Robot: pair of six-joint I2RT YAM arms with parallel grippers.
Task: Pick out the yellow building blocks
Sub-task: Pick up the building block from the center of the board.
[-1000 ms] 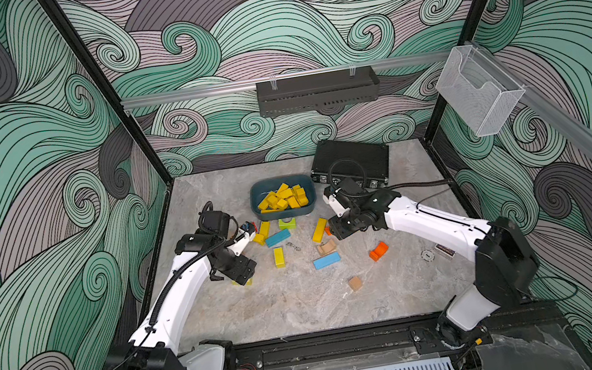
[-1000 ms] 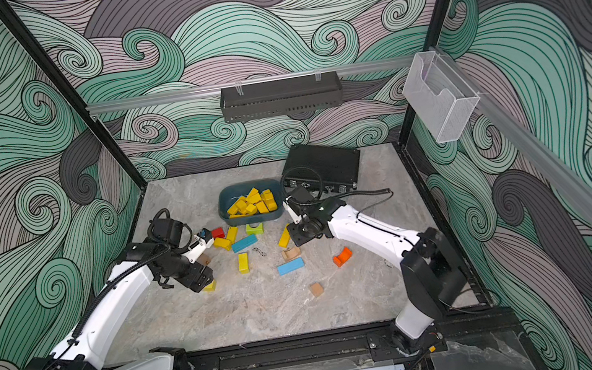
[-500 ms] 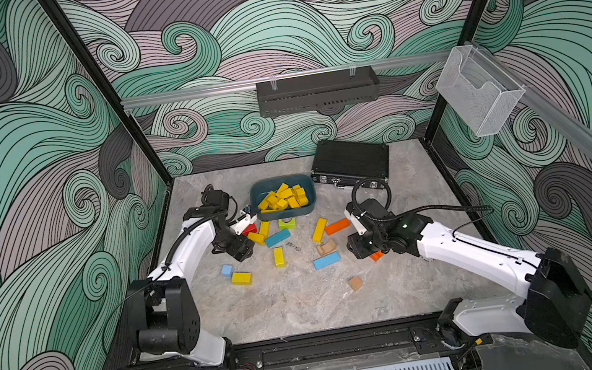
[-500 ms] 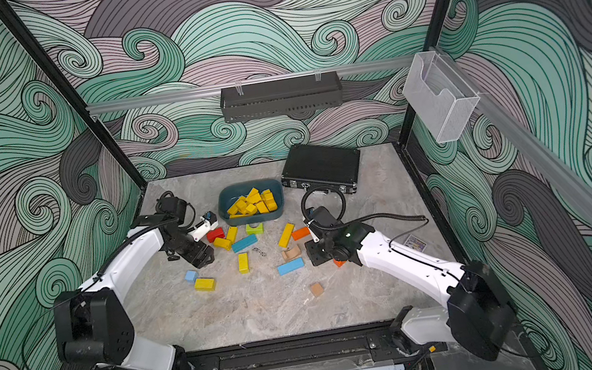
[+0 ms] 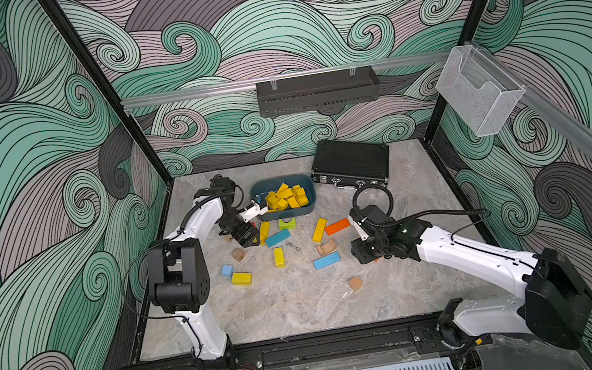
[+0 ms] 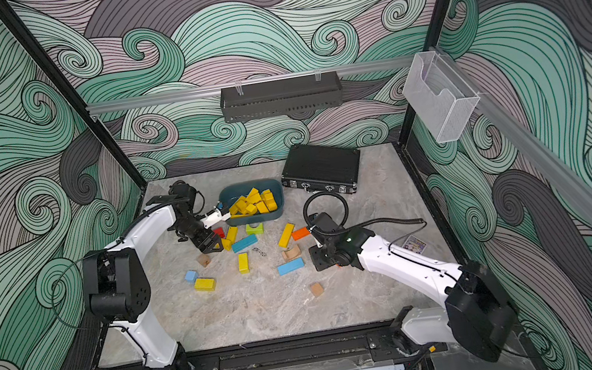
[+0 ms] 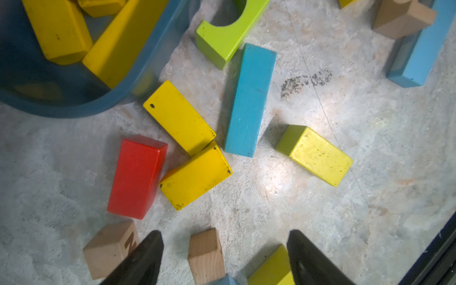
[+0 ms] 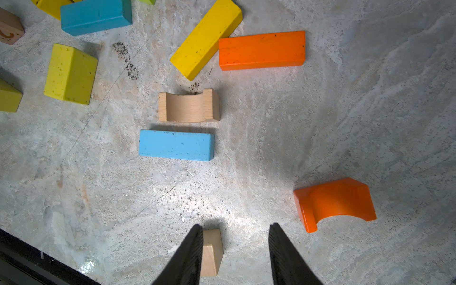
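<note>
Yellow building blocks (image 5: 285, 198) in teal bin (image 5: 302, 211) and loose on table (image 5: 305, 305). Left tool (image 7: 225, 234) wide, empty. Right tool (image 8: 236, 225) narrower, empty.

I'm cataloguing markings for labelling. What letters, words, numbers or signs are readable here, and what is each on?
"N": on a pale wooden cube, left wrist view.
Curved letter, perhaps "C": on a cut-off wooden block, right wrist view; unsure.
Printed card in a top view: too small to read.
Nothing else legible.
</note>
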